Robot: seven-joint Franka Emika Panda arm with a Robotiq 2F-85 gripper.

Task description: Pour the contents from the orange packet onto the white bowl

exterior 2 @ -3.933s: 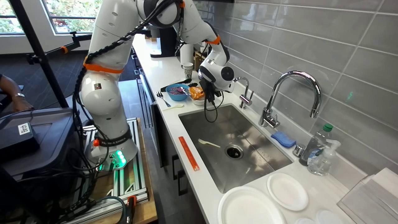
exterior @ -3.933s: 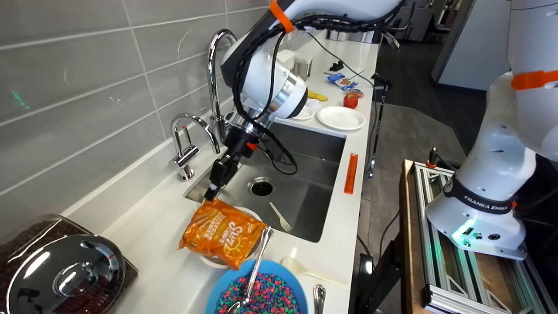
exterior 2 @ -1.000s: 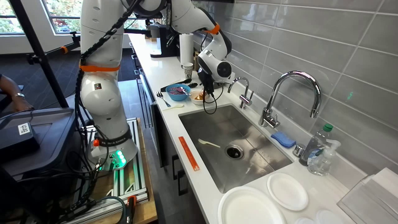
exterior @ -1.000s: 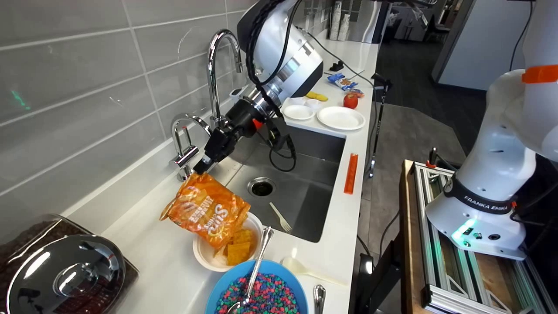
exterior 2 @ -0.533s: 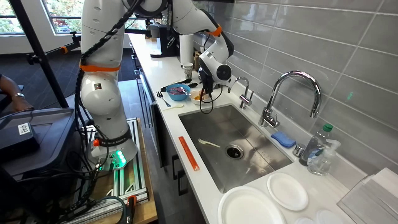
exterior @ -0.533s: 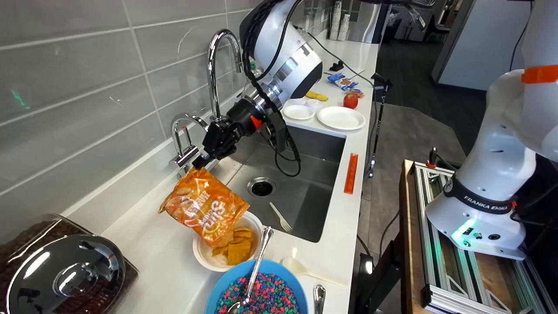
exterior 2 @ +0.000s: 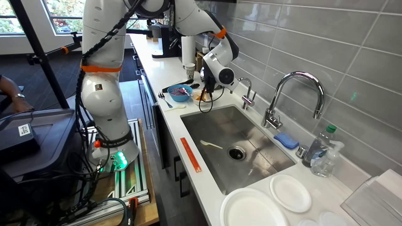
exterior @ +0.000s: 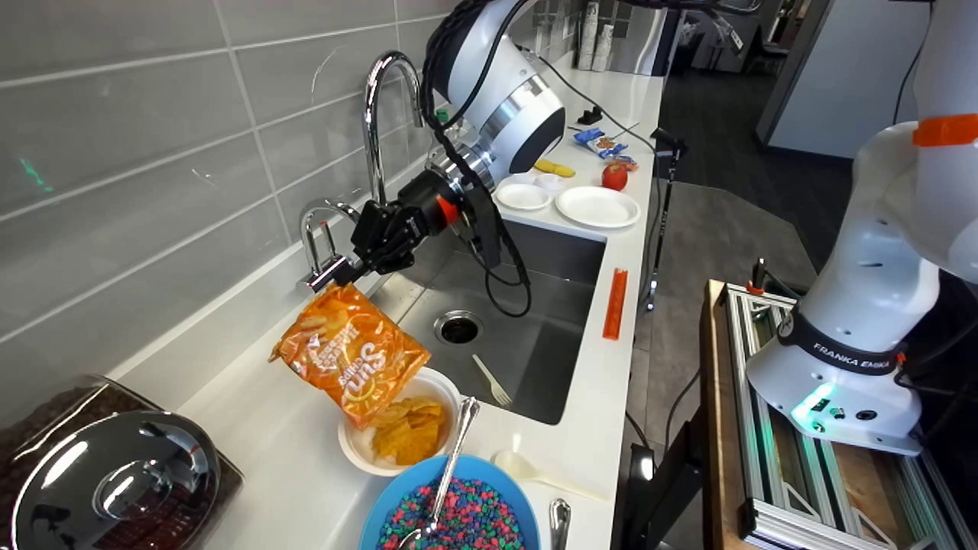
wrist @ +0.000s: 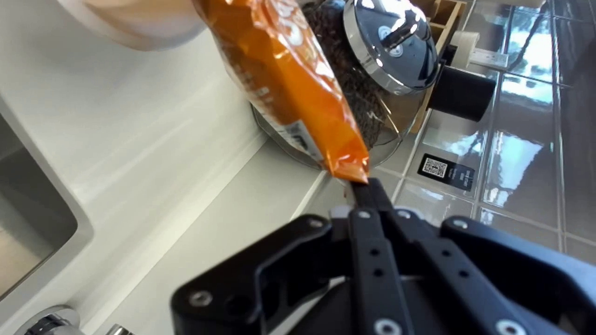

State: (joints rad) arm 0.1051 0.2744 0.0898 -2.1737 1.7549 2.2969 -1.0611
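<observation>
Gripper (wrist: 369,188) & orange packet (exterior: 353,357) shifted clearly up vs. earlier frame; gripper pinching packet's upper end, packet tilted, lower end at rim of white bowl (exterior: 361,446), contact unclear; chips (exterior: 409,431) w/in bowl; blue bowl (exterior: 401,483) w/ metal spoon (exterior: 447,477) just beside

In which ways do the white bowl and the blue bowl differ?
The white bowl holds yellow-orange chips, while the blue bowl holds multicoloured bits. In both exterior views the blue bowl looks wider than the white bowl. A metal spoon dips into the blue bowl, not into the white bowl. Both are round and stand on the counter.
</observation>
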